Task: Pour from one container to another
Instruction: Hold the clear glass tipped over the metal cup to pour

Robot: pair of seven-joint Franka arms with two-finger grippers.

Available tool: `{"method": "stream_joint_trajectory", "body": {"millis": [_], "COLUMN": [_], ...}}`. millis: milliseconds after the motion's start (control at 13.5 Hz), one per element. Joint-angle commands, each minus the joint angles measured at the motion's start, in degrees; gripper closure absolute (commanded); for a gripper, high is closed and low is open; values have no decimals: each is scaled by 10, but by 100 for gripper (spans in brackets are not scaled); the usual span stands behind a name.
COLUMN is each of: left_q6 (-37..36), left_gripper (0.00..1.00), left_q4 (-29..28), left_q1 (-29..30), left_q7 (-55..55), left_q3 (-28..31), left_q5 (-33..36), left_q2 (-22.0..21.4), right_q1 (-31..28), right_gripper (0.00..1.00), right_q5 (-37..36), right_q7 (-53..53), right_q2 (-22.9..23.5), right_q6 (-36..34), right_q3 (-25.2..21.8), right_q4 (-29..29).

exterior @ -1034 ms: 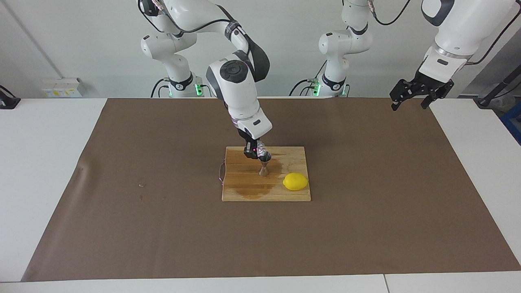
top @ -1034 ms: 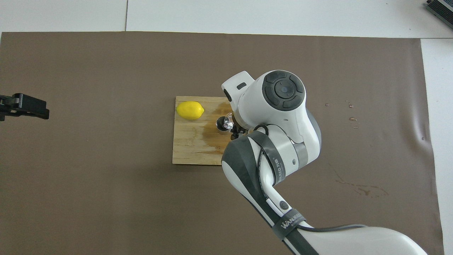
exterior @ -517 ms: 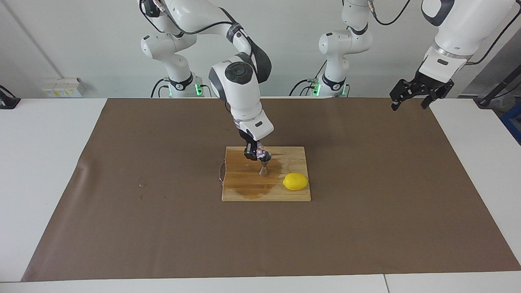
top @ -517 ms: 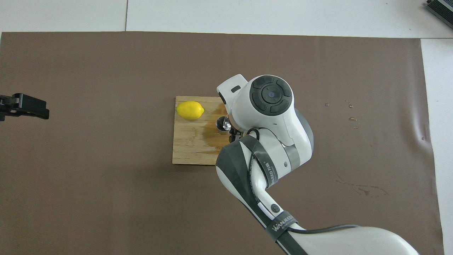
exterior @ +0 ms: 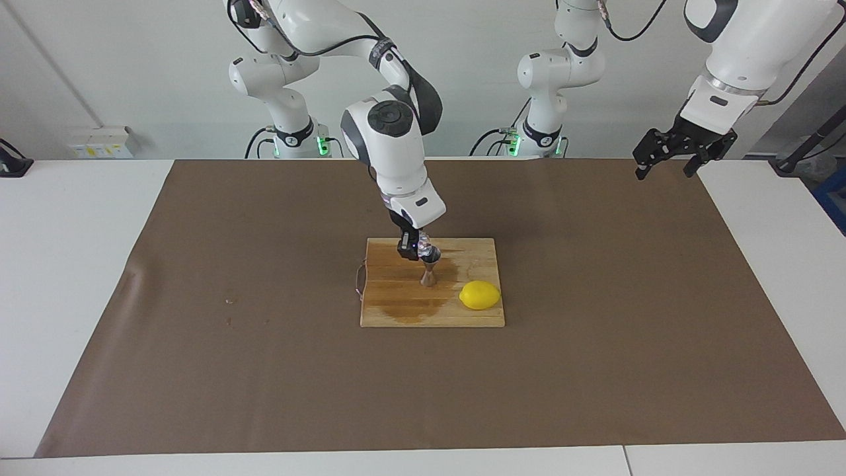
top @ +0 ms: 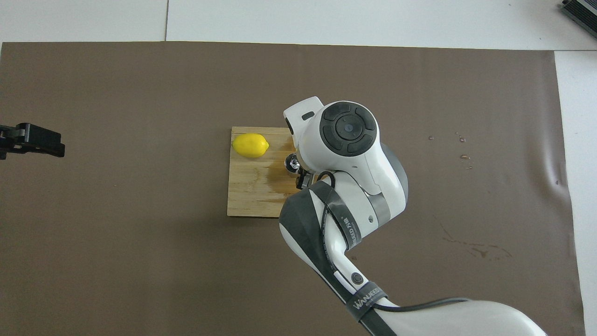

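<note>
The right gripper [exterior: 415,250] hangs over the wooden cutting board [exterior: 462,316], its jaws clenched on the small clear glass vessel [exterior: 428,252], which is tipped directly above the steel jigger [exterior: 428,274]. The jigger stands upright on the board's wet patch, near the lemon [exterior: 480,295] that lies on the board toward the left arm's end of the table [exterior: 66,264]. The left gripper [exterior: 667,155] waits raised, well apart from the board, with its jaws released.
</note>
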Motion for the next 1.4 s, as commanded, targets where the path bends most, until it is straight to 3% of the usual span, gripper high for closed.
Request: {"method": "stream_joint_trajectory", "body": {"millis": [0,295,1329], "left_q6": [-3,-2,-2], "left_gripper": [0,0,0], "left_q4": [-12,-12,-12], "left_q1": [1,1,1], "left_q7": [7,7,7], "left_q3": [1,1,1], "left_q5": [6,6,6], "left_q2": [-11,-11,-11], "right_q1": [-1,1,22], "right_gripper": [100,100,100], "right_q5": [-25,-52,-85], "right_q7": [52,103,98], "right_q2": [10,10,10], "right_q6": [19,30,14], "right_q3": [2,2,2], "right_q4": [12,12,11]}}
